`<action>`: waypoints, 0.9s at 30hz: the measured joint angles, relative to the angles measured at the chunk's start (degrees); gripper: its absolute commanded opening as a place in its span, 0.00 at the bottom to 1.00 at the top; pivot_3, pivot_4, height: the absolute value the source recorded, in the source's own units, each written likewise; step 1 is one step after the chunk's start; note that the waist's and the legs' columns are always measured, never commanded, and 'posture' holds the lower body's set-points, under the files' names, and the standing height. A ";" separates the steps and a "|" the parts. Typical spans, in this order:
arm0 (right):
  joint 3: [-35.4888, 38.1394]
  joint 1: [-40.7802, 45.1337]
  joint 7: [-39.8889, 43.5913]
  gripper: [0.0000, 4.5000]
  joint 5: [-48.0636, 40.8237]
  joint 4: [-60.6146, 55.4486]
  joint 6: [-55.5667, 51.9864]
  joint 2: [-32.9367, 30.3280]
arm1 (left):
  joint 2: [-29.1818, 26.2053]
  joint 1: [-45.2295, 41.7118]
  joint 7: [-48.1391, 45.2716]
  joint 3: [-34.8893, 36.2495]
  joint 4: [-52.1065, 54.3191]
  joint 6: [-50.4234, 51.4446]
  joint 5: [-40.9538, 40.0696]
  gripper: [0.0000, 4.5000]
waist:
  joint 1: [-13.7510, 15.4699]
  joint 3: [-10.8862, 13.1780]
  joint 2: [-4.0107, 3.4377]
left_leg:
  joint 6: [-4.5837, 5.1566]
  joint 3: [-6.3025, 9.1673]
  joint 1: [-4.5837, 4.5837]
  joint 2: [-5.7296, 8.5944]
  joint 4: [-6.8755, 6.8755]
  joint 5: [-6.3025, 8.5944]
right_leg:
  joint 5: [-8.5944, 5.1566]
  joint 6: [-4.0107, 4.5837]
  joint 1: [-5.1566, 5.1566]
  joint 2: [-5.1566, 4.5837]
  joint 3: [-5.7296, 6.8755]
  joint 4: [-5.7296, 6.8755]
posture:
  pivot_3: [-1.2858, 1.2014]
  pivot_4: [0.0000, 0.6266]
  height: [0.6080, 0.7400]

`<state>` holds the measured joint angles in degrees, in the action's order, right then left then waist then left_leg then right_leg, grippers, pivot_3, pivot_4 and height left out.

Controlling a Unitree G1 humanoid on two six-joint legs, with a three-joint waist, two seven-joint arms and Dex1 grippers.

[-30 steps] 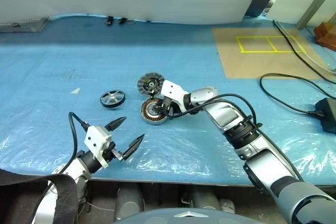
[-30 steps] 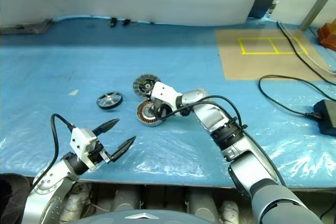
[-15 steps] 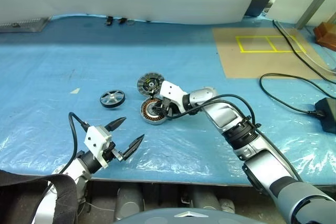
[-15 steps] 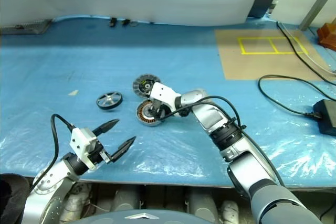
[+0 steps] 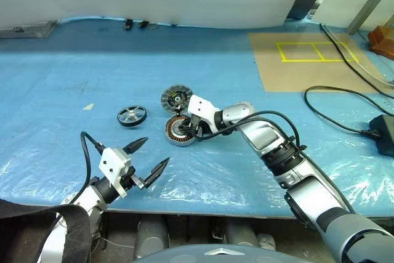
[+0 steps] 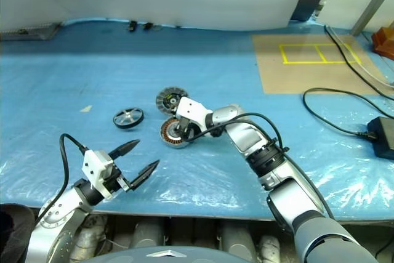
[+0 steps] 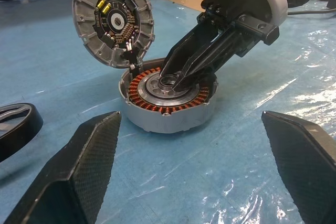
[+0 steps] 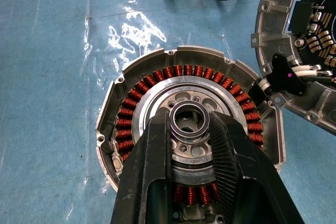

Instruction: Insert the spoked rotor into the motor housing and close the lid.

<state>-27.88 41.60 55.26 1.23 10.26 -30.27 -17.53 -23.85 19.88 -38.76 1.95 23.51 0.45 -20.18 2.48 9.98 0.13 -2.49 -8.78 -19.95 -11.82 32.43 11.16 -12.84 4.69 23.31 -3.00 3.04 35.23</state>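
The table is covered with a blue plastic sheet, with a brown board marked in yellow tape at its far right and black cables trailing beside it.

Near the middle of the table lies the motor housing, flat, open face up, its coppery windings ringing a silver centre. The right claw reaches in from the right and angles down onto it; the two black fingertips are drawn close together on either side of the raised ring at the hub, so the claw grips the motor housing at its centre.

The lid stands tilted on edge just behind the motor housing, touching its far rim, ribbed face with dark centre and coloured marks turned toward the robot; short wires run from it to the housing.

The spoked rotor rests tilted on the table to the left of the housing, apart from it.

The left claw hangs near the table's front edge, fingers spread wide and empty, well short of the rotor.
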 measured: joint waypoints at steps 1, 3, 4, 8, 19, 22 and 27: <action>0.00 0.00 0.00 0.14 0.05 0.00 0.07 0.00 | 0.00 0.00 0.00 0.00 0.00 0.00 0.00 1.00 | 0.00 0.00 0.00 | 0.00 0.00 0.00 0.00 0.00 0.00 | 0.00 0.00 0.00 0.00 0.00 0.00 | 0.52 0.24 1.00; -0.02 0.00 0.00 0.14 0.18 0.00 0.24 0.00 | 0.00 -0.07 -0.01 0.00 -0.01 0.00 0.00 1.00 | 0.02 0.00 0.00 | 0.00 0.00 0.00 0.00 0.00 0.00 | 0.00 0.00 0.00 0.00 0.00 0.00 | 0.52 0.24 1.00; -0.04 0.00 0.00 0.14 0.25 0.00 0.28 0.01 | 0.00 -0.17 -0.01 0.00 -0.04 0.00 0.00 1.00 | 0.01 0.00 0.00 | 0.00 0.00 0.00 0.00 0.01 0.00 | 0.00 0.00 0.00 0.00 0.00 0.00 | 0.52 0.24 1.00; -0.09 0.00 0.00 0.14 0.40 0.00 0.43 0.04 | 0.00 -0.47 -0.02 0.00 -0.07 0.00 -0.01 1.00 | 0.00 0.00 0.00 | 0.00 0.01 0.00 0.00 0.01 0.00 | 0.00 0.00 0.00 0.00 0.00 0.02 | 0.52 0.24 1.00; -0.47 -0.15 -0.21 0.37 1.35 0.02 1.87 -0.02 | 0.00 -0.39 -0.03 -0.01 -0.07 0.01 -0.01 1.00 | 0.00 0.00 0.00 | 0.00 0.00 0.00 0.00 0.02 0.00 | 0.00 0.00 0.00 0.00 0.00 0.03 | 0.52 0.24 1.00; -0.21 -0.15 -0.70 0.60 1.77 0.02 2.36 -0.16 | 0.00 -0.40 -0.10 -0.01 -0.07 0.01 -0.01 1.00 | 0.01 0.00 0.00 | 0.00 0.00 0.00 0.00 0.02 0.00 | 0.00 0.00 0.00 0.00 0.00 0.03 | 0.52 0.24 1.00; 2.39 -0.37 -0.53 0.80 -0.82 0.02 -0.66 1.61 | 0.00 -0.94 -0.36 -0.02 -0.10 0.01 -0.01 1.00 | -0.08 0.00 0.00 | 0.01 0.00 -0.01 -0.01 0.01 0.01 | 0.00 0.00 0.03 0.01 0.00 0.03 | 0.52 0.24 1.00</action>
<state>-25.49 41.23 54.73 0.40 10.28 -30.94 -15.92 -23.85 18.93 -39.12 1.93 23.41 0.46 -20.18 2.40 9.98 0.13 -2.48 -8.78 -19.95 -11.83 32.44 11.16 -12.84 4.69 23.33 -3.00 3.04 35.26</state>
